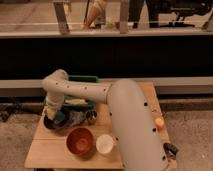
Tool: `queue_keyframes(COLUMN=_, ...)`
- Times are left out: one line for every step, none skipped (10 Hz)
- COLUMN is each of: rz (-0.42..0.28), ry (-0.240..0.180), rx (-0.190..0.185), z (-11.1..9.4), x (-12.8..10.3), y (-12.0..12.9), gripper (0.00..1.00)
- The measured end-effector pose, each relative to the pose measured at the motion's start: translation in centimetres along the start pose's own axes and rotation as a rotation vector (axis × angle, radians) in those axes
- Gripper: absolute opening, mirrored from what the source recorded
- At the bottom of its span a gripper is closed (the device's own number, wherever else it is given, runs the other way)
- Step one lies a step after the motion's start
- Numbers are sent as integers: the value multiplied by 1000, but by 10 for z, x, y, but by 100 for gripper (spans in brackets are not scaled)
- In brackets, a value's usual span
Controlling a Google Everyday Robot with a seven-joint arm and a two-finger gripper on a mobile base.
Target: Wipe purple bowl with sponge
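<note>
Pincer (pixel 54 117) down at purple bowl (pixel 71 120), table's (pixel 50 151) left; cannot tell its grip. Press sponge lightly, circle inside, avoid tipping.

Dim, warm indoor light; deep shadow behind the table (pixel 47 150), softer shade around the hand (pixel 54 114) at the purple bowl (pixel 75 119).

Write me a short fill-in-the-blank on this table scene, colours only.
1. The bowl under the hand, at the left side of the table, is ____.
2. The cup right of the red bowl is ____.
3. The tray behind the arm is ____.
4. The small object near the table's right edge is ____.
Missing words: purple; white; green; orange.
</note>
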Motion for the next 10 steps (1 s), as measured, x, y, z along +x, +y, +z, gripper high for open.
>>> queue_keyframes(rz=-10, ry=16, rx=13, z=4, x=4, y=-5, gripper=0)
queue_keyframes(rz=-31, ry=25, rx=26, z=8, x=8, y=-17, gripper=0)
queue_keyframes(rz=-59, ry=38, rx=38, z=8, x=11, y=-33, gripper=0)
queue_keyframes(rz=-73, ry=58, rx=51, z=4, x=7, y=-51, gripper=0)
queue_keyframes(rz=-84, ry=68, rx=61, z=-1, x=6, y=-63, gripper=0)
queue_keyframes(rz=-97, ry=71, rx=72, z=-6, x=6, y=-75, gripper=0)
queue_keyframes(rz=-104, ry=65, rx=84, z=-9, x=1, y=-85, gripper=0)
queue_keyframes(rz=-97, ry=55, rx=86, z=-12, x=-4, y=-89, gripper=0)
queue_keyframes(rz=-82, ry=40, rx=84, z=-12, x=-10, y=-90, gripper=0)
queue_keyframes(rz=-53, ry=22, rx=76, z=-14, x=-24, y=-85, gripper=0)
